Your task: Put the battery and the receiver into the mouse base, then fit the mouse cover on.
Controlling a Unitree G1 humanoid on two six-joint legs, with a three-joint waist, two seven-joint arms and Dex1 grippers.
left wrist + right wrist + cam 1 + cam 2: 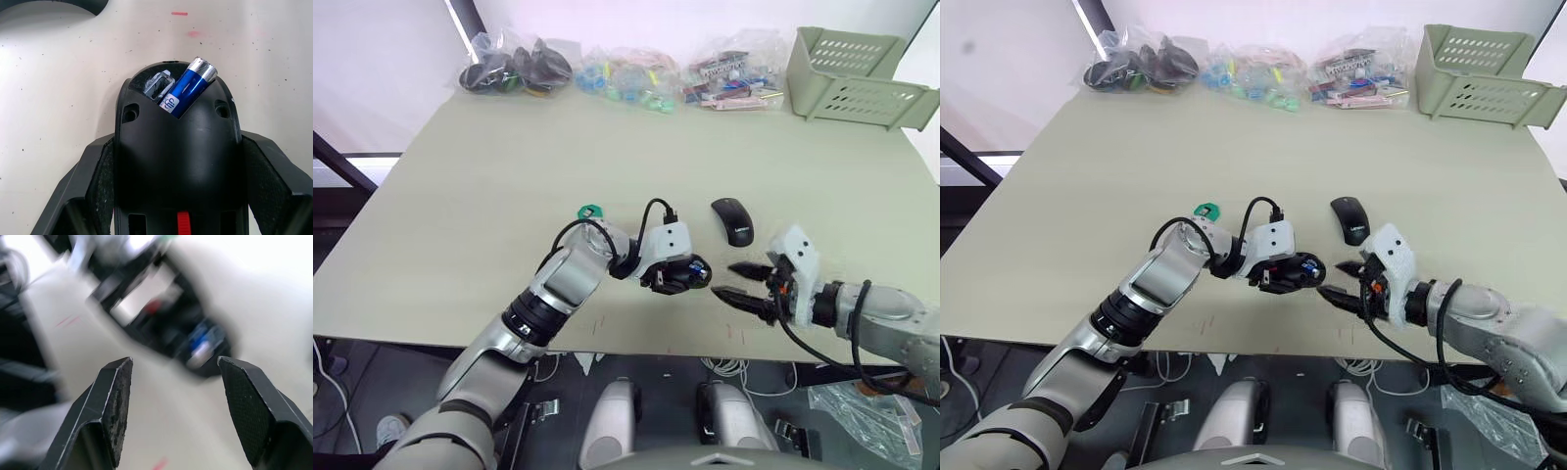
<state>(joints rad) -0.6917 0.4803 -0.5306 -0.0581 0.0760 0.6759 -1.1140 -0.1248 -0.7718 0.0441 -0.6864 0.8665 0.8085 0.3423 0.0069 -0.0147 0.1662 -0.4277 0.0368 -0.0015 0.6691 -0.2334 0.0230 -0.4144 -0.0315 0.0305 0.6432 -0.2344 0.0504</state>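
Black padded fingers of my left gripper [171, 186] clamp the mouse base [178, 161] from both sides near the desk's [509, 176] front edge, the blue battery [188, 88] lying tilted in its open bay beside the receiver [157, 85]. Just to the right, my right gripper [744, 284] points at the base, its fingers [115, 401] spread wide and holding nothing. Beyond it the mouse cover [733, 221] rests on the desk; plastic bags [617, 70] and a pale green tray [857, 76] line the far edge
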